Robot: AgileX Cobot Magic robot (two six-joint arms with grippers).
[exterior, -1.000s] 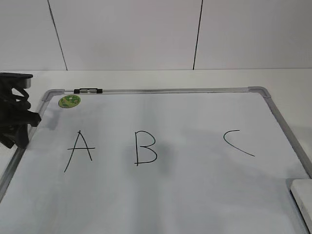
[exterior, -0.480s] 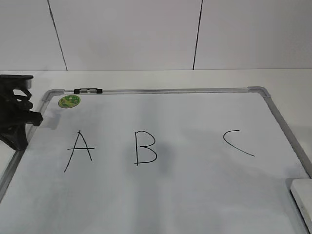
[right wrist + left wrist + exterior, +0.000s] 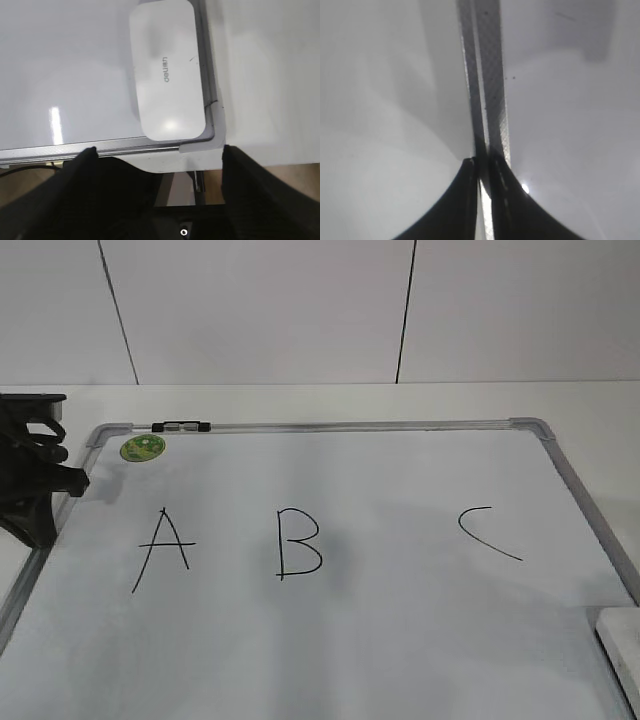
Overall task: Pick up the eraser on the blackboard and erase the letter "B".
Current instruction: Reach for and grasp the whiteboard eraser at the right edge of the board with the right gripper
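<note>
The blackboard (image 3: 350, 426) is a white board with a grey frame, lying flat on the table. The letter "B" (image 3: 299, 543) is drawn in black at its middle. The eraser (image 3: 622, 655), a white rounded block, lies in the board's near right corner, partly cut off by the picture's edge. In the right wrist view the eraser (image 3: 167, 70) lies against the corner frame, and my right gripper (image 3: 159, 155) is open, empty and short of it. My left gripper (image 3: 70, 483) is at the board's left edge, shut over the frame strip (image 3: 492, 75) in the left wrist view (image 3: 482, 161).
A black "A" (image 3: 163, 550) and a "C" curve (image 3: 487, 532) flank the B. A round green sticker (image 3: 142, 447) and a small black clip (image 3: 181, 426) sit at the far left corner. The table's front edge (image 3: 200, 160) lies just below the eraser's corner.
My left gripper has shifted slightly to the right at the board's left edge. The letters and the eraser have not moved.
</note>
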